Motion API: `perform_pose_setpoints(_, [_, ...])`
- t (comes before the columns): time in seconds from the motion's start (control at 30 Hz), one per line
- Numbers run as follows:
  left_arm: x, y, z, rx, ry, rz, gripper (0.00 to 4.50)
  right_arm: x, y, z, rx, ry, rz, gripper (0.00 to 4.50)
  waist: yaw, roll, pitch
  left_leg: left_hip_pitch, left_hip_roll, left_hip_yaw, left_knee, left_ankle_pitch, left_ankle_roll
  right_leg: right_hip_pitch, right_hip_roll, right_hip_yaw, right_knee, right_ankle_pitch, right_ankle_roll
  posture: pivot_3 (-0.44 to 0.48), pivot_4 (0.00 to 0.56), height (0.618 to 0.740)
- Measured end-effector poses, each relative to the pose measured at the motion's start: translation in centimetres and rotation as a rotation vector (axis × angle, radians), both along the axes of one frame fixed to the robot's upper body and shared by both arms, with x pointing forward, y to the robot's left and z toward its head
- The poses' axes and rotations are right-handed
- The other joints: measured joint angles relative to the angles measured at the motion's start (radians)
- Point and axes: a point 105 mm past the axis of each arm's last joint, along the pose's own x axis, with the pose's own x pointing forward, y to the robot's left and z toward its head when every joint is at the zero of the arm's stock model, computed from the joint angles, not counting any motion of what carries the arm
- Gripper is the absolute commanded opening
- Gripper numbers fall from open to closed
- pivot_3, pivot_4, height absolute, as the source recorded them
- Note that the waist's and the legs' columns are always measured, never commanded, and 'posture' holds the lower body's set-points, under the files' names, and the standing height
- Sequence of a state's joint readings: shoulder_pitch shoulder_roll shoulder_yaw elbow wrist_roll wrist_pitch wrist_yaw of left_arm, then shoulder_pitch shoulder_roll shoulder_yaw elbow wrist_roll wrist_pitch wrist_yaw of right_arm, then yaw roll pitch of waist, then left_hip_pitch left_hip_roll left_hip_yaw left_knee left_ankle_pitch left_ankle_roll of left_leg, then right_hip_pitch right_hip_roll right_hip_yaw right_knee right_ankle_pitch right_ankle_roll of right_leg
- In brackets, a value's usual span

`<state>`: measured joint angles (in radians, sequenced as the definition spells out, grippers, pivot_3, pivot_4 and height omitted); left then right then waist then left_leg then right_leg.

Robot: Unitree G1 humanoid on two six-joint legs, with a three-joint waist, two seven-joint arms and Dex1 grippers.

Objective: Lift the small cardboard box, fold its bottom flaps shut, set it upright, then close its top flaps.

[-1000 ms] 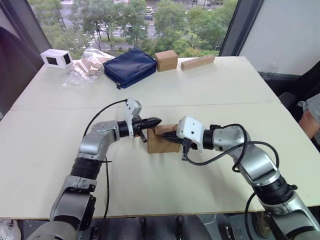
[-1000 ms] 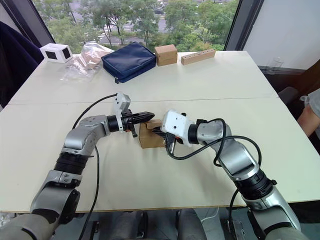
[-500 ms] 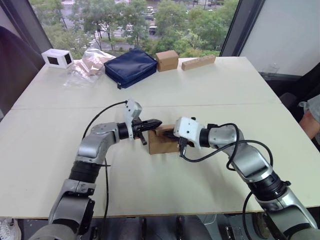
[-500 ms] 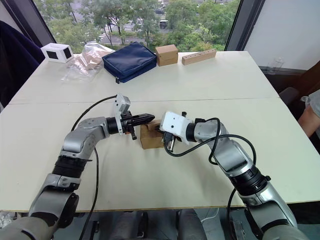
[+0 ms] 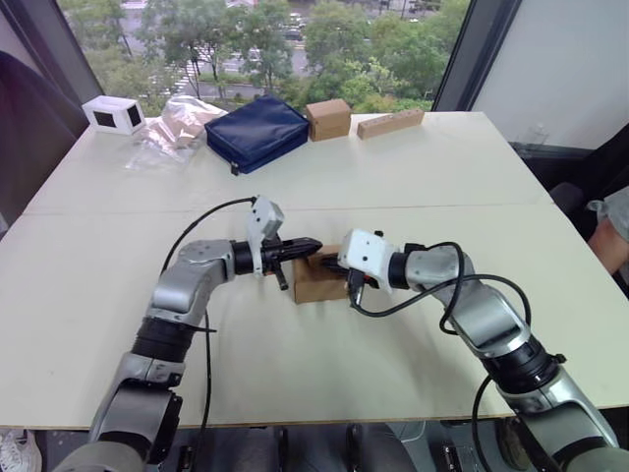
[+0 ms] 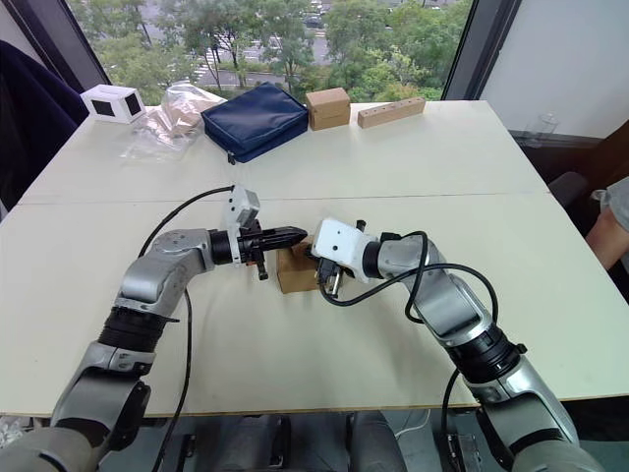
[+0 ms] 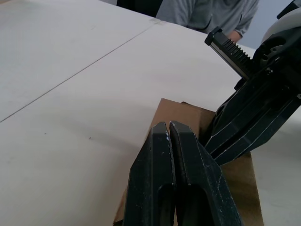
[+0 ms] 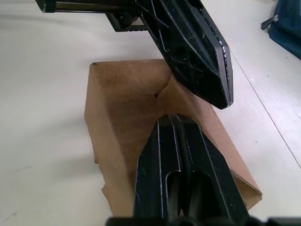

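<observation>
Cardboard box [image 5: 313,277] upright mid-table [image 5: 393,177], top flaps [image 8: 141,89] nearly folded in. Left gripper [image 7: 170,129] and right gripper [image 8: 173,121] both pinched together, empty, tips over flaps. Best pressed down evenly, without tipping.

small brown cardboard box [image 5: 313,280], standing on table [image 5: 393,187]

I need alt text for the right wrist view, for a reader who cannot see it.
The right gripper, fingers shut, reaches into a small open cardboard box on a pale table, while the left gripper, also shut, reaches over the box from the opposite side.
</observation>
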<state>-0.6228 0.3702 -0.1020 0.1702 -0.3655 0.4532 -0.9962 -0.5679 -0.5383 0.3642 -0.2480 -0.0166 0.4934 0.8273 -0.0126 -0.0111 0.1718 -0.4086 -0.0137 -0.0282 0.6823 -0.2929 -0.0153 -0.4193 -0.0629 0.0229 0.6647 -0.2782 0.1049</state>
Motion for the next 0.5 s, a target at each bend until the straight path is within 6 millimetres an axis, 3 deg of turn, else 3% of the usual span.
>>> perform_pose_setpoints(0.27, [-0.2,0.2,-0.5,0.049,-0.009,-0.02,0.06,-0.9,0.8,0.6,0.077,0.063,0.042,0.0,0.0,0.0,0.0,0.0,0.0,0.0,0.0,0.0,0.0,0.0,0.0,0.0,0.0,0.0,0.0,0.0,0.15,0.74])
perform_pose_setpoints(0.5, [-0.8,0.2,-1.1,0.179,-0.124,-0.079,0.06,-1.7,-0.4,2.5,0.181,0.122,0.05,0.0,0.002,0.0,0.0,0.0,0.0,0.0,0.0,0.0,0.0,0.001,0.0,0.0,-0.001,0.0,0.0,0.0,0.15,0.74])
